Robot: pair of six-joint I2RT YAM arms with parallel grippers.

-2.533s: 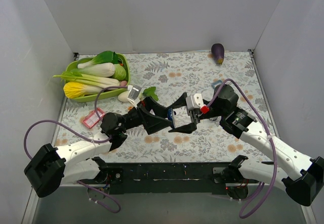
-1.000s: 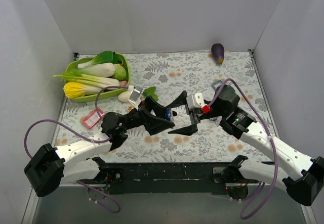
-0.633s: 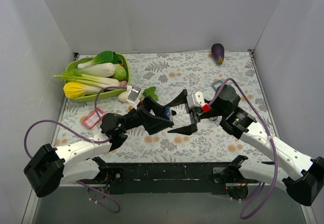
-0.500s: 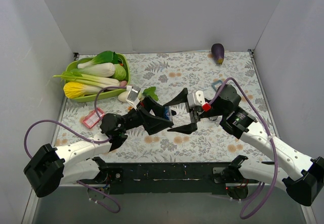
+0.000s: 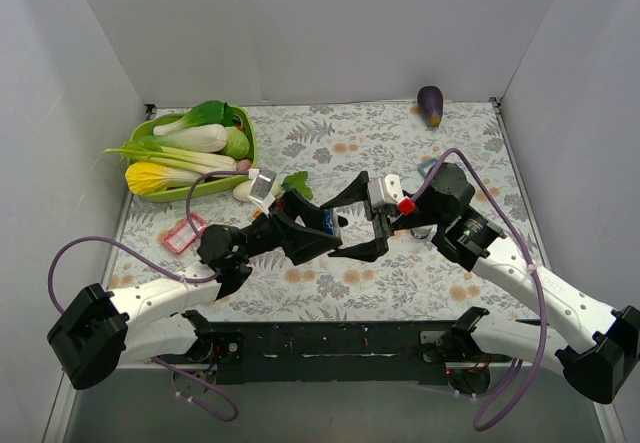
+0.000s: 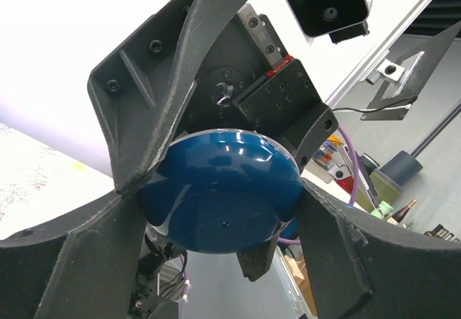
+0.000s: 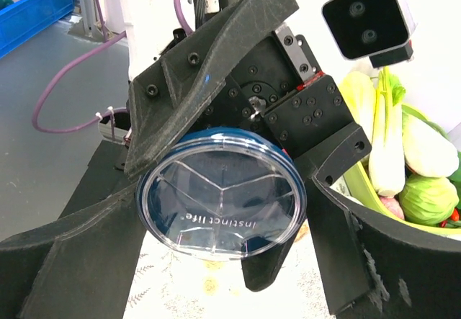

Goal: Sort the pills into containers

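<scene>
Left gripper (image 6: 220,211) pinches the round pill case (image 7: 220,189), lid facing right; right gripper (image 5: 333,231) fingers stand spread around it.

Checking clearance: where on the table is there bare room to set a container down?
Bare cloth runs along the far edge between the green basket and the eggplant, and along the near edge between the left arm and right arm. The centre is crowded: the left tool and right tool meet around the blue round case.
</scene>
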